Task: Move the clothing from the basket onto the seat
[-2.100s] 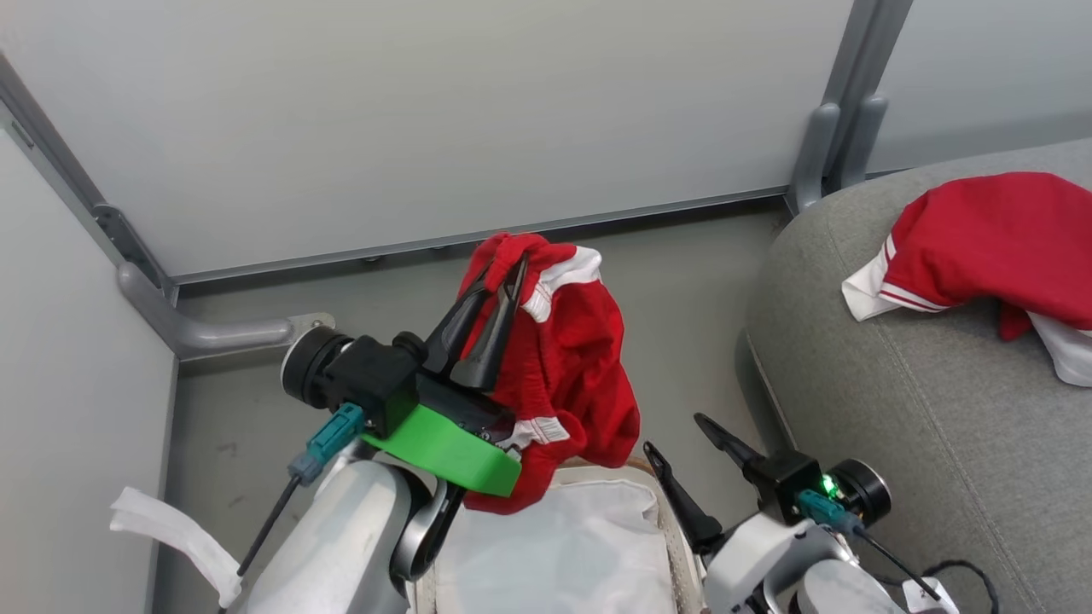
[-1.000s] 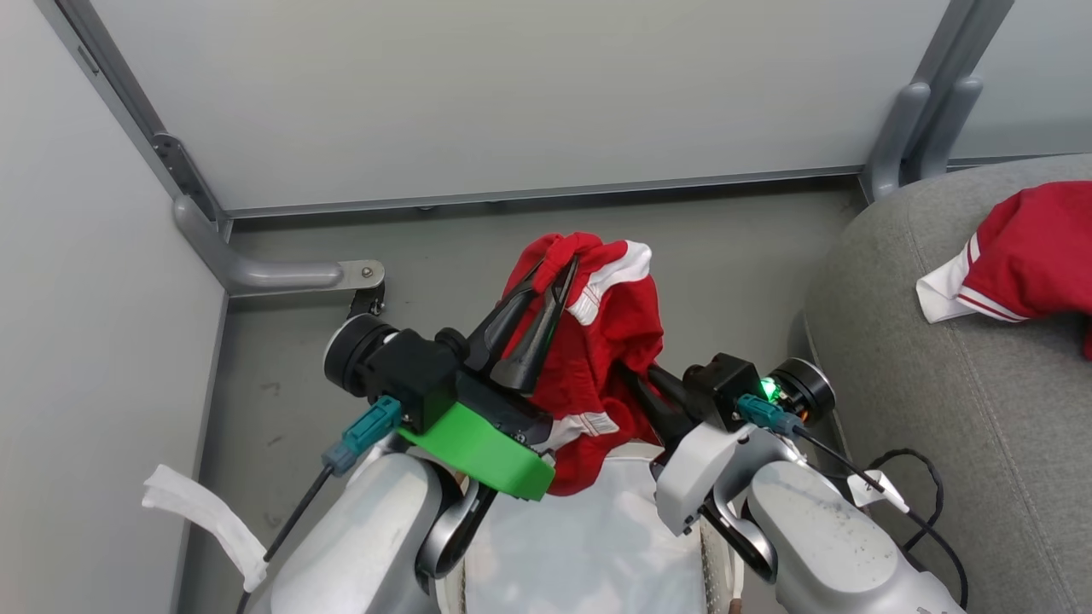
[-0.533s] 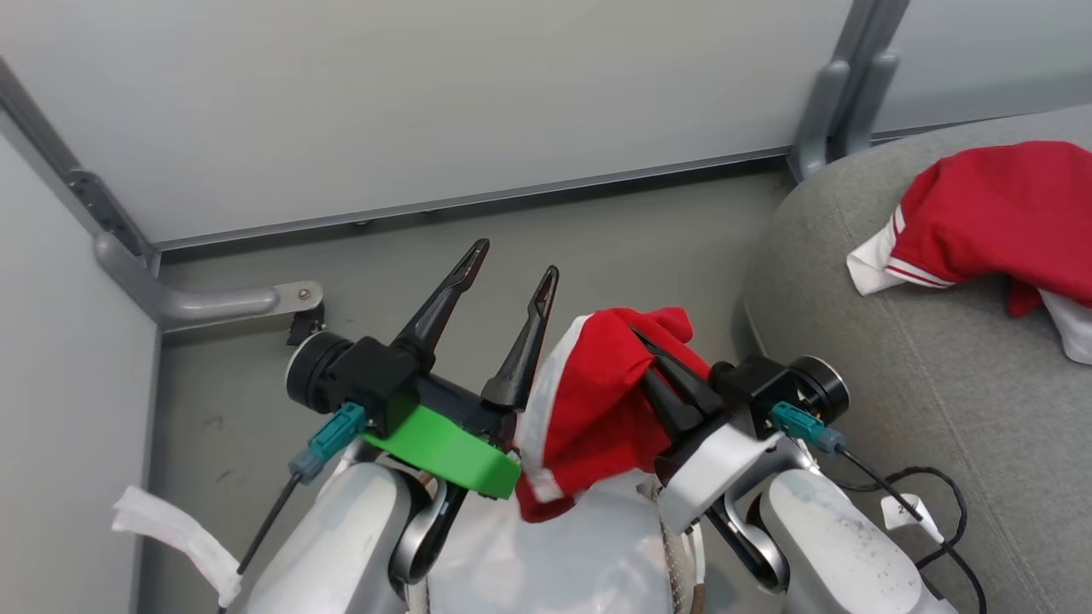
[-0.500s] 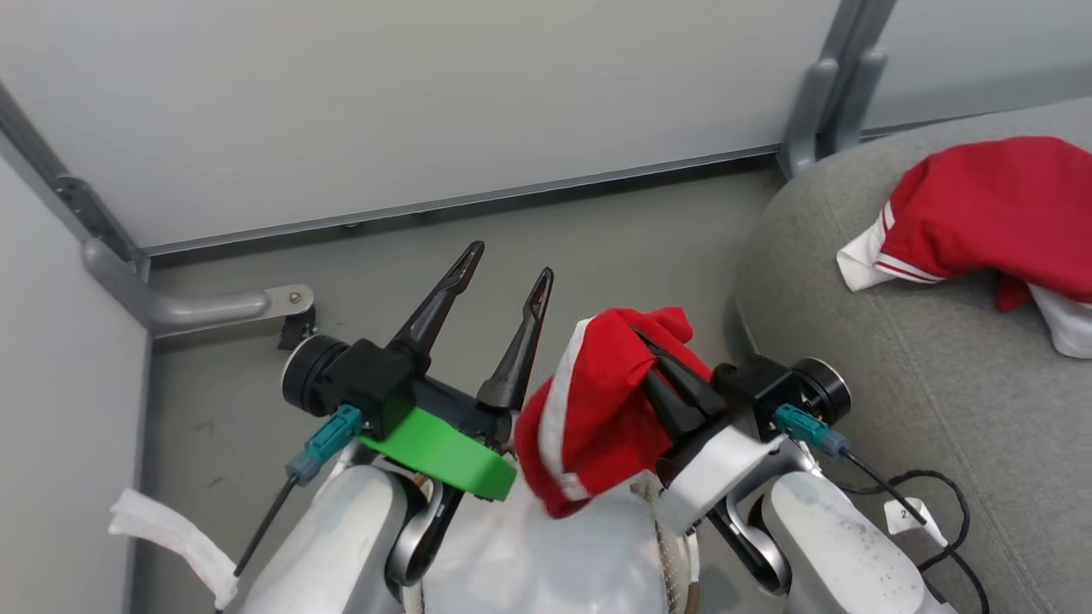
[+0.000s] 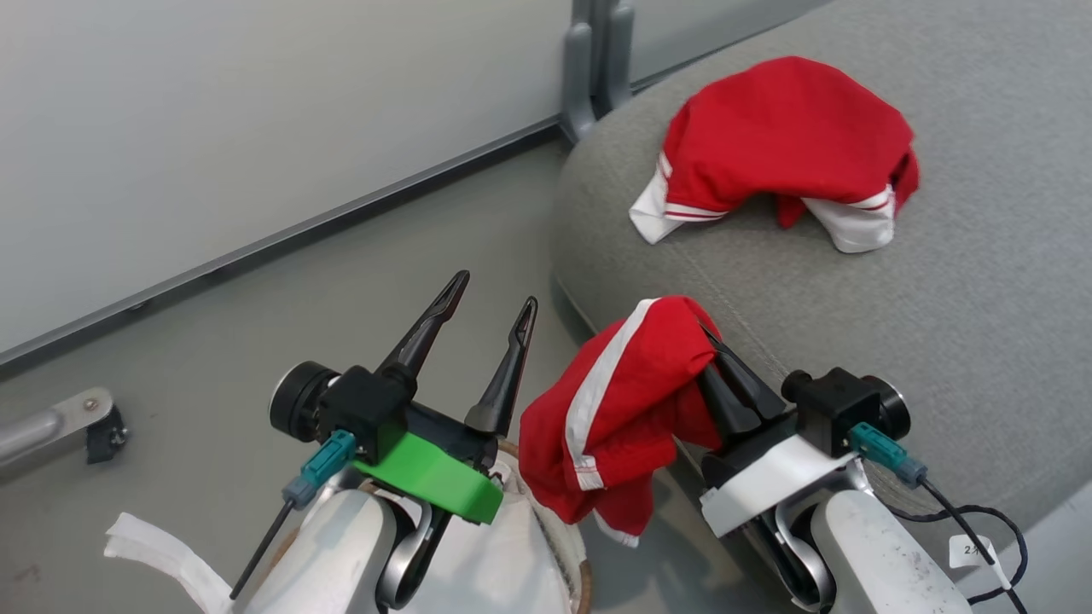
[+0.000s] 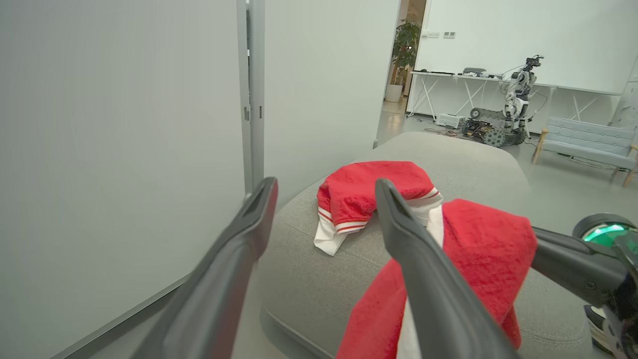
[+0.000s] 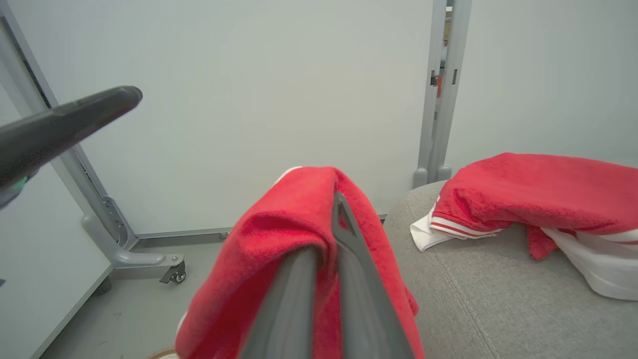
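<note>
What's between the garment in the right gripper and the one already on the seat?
Nothing but bare seat lies between the held garment and the lying garment, in the head view.

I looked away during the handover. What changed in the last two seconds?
The held garment changed arms: the left gripper, clamped on it two seconds ago, has let go and stands open; the right gripper has shut on it and holds it by the edge of the seat. The head camera swung toward the seat. The other garment stayed on the seat, the basket below the grippers.
</note>
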You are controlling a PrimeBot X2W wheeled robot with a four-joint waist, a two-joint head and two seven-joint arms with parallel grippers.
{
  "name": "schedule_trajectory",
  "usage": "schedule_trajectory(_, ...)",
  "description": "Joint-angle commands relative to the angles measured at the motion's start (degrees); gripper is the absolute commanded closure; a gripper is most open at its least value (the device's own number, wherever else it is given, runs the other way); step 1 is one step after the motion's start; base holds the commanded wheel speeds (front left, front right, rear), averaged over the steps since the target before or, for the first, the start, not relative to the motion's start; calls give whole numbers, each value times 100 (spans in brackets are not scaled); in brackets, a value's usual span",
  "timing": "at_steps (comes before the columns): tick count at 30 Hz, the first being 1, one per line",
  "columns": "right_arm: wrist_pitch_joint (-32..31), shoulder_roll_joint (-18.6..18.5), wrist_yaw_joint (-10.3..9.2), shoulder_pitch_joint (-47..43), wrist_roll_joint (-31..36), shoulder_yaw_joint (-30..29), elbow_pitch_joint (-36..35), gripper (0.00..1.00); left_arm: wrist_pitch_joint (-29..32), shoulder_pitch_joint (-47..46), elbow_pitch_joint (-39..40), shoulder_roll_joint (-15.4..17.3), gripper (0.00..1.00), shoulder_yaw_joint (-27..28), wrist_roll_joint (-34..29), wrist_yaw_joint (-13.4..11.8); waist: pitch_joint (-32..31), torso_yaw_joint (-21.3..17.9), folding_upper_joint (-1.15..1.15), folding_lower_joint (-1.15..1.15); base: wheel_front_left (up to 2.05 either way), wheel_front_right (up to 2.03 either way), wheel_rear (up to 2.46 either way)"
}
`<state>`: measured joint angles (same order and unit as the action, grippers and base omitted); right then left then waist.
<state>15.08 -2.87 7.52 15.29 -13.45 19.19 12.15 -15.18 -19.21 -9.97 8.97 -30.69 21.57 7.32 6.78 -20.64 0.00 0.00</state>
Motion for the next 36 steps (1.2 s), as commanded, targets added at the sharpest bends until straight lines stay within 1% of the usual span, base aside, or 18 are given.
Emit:
schedule_trajectory(1,13,-2,-6,-34,66,-47,-65,100,6,58,-23,57,0,9,1,31,236,-848,0,0,0,0,0)
schedule_trajectory(4,13,-22,-6,82,133,-187,-153,100,5,65,-62,78,0,-45,14,31,342,-1000,0,0,0,0,0)
schedule_trajectory(8,13,-195,-6,418,196,-487,-359,100,5,-73,-49,153,0,-202,-30,31,585,-1061,0,0,0,0,0)
schedule_trajectory(10,13,-356,-6,688,246,-574,-440,100,5,-120,-42,226,0,-263,-39,31,706,-1074,0,0,0,0,0)
schedule_trajectory(14,13,-777,-6,1466,361,-691,-554,100,5,-151,9,364,0,-342,-56,31,1017,-1087,0,0,0,0,0)
schedule_trajectory(18,12,-1265,-6,2358,499,-723,-507,100,5,-238,68,545,0,-428,-38,31,1377,-1021,0,0,0,0,0)
schedule_trajectory(19,12,-1442,-6,2720,552,-738,-466,100,6,-281,93,618,0,-474,-36,31,1509,-987,0,0,0,0,0)
schedule_trajectory(22,13,-1799,-6,3506,667,-844,-308,100,5,-396,144,773,0,-563,-12,31,1799,-895,0,0,0,0,0)
schedule_trajectory(24,12,-2075,-6,4019,871,-841,-159,100,5,-469,160,873,0,-621,7,31,1973,-815,0,0,0,0,0)
schedule_trajectory(28,-106,-2474,-7,4996,1146,-1077,214,100,5,-660,257,1044,0,-639,45,31,2337,-612,0,0,0,0,0)
schedule_trajectory(29,-142,-2547,-7,5114,1218,-1151,286,100,5,-694,278,1073,0,-643,53,31,2420,-565,0,0,0,0,0)
schedule_trajectory(33,-236,-2639,-6,5491,1458,-1488,609,100,5,-858,368,1214,0,-633,101,31,2747,-376,0,0,0,0,0)
schedule_trajectory(36,-214,-2491,-7,5434,1546,-1728,848,100,5,-955,412,1306,0,-616,135,31,2954,-240,0,0,0,0,0)
